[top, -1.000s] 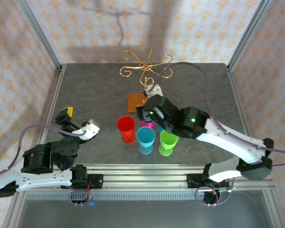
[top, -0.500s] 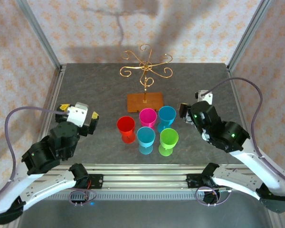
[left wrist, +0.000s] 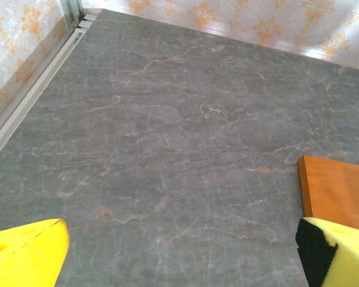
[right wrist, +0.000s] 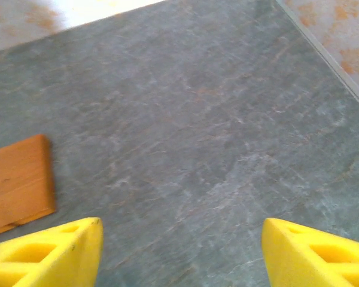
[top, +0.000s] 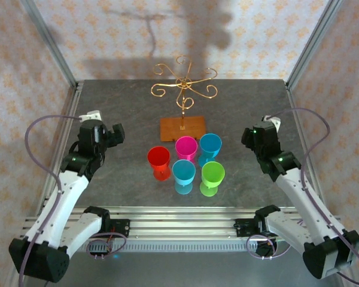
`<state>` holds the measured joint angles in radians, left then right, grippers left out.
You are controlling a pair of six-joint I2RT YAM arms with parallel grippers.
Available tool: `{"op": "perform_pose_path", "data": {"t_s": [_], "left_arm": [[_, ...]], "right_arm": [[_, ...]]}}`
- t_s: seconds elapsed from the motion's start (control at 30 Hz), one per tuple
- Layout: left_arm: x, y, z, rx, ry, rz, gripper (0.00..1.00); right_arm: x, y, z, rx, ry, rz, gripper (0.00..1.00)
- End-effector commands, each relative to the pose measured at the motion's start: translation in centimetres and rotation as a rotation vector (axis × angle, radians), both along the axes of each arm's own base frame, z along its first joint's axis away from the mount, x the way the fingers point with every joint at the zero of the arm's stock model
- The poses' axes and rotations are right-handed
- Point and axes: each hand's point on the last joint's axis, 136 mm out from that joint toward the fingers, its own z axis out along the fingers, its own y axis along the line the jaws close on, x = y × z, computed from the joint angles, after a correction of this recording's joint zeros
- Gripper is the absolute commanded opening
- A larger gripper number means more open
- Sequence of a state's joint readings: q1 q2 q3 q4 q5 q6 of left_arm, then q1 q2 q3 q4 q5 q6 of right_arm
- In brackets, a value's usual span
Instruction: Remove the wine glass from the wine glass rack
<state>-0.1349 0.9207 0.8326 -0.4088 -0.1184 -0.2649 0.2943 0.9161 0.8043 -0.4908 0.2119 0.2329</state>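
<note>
Jaws of left gripper [left wrist: 179,251] and right gripper [right wrist: 180,239] are being held spread, empty; glasses [top: 183,172] before the wine glass rack [top: 183,89] risk being toppled by a careless sweep.

This is a robot test cell in a lab, dressed to look homely. A left arm [top: 69,191] and a right arm [top: 299,191] are bolted to slotted aluminium rails [top: 179,224] at the near edge of a grey stone-look bench [top: 119,107], with loose cables [top: 302,110] looping off them. Bare aluminium posts [top: 49,42] frame the bench. Flat panels [top: 257,36] printed with pale floral wallpaper stand in for walls. The props look staged: five bright plastic glasses [top: 183,172] grouped near a gold wire rack [top: 183,89].
</note>
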Motion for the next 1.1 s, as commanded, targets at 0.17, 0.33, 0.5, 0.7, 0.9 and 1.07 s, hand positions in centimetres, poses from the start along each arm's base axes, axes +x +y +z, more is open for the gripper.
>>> {"op": "perform_pose_path", "data": {"t_s": [0.17,0.33,0.5,0.7,0.9,1.07], "left_arm": [[4.2,2.4,-0.2,0.104,-0.118,0.128,1.00],[5.3,3.2,-3.2,0.192,-0.102,0.123,1.00],[5.6,4.2,-6.3,0.232,-0.111,0.139,1.00],[7.4,4.0,-8.9,0.294,-0.125,0.091,1.00],[8.2,4.2,-12.0,0.281,-0.147,0.074,1.00],[7.7,4.1,-12.4,0.250,-0.150,0.058,1.00]], "right_arm": [[4.7,-3.6,-4.0,-0.157,-0.081,-0.114,0.71],[6.5,-5.7,-8.2,-0.192,-0.054,-0.142,0.73],[8.1,-5.6,-10.2,-0.210,-0.053,-0.134,0.89],[9.7,-5.2,-9.7,-0.240,-0.130,-0.096,0.99],[9.8,-5.6,-10.3,-0.228,-0.176,-0.110,1.00],[9.2,-6.3,-11.6,-0.135,-0.247,-0.091,0.99]]}}
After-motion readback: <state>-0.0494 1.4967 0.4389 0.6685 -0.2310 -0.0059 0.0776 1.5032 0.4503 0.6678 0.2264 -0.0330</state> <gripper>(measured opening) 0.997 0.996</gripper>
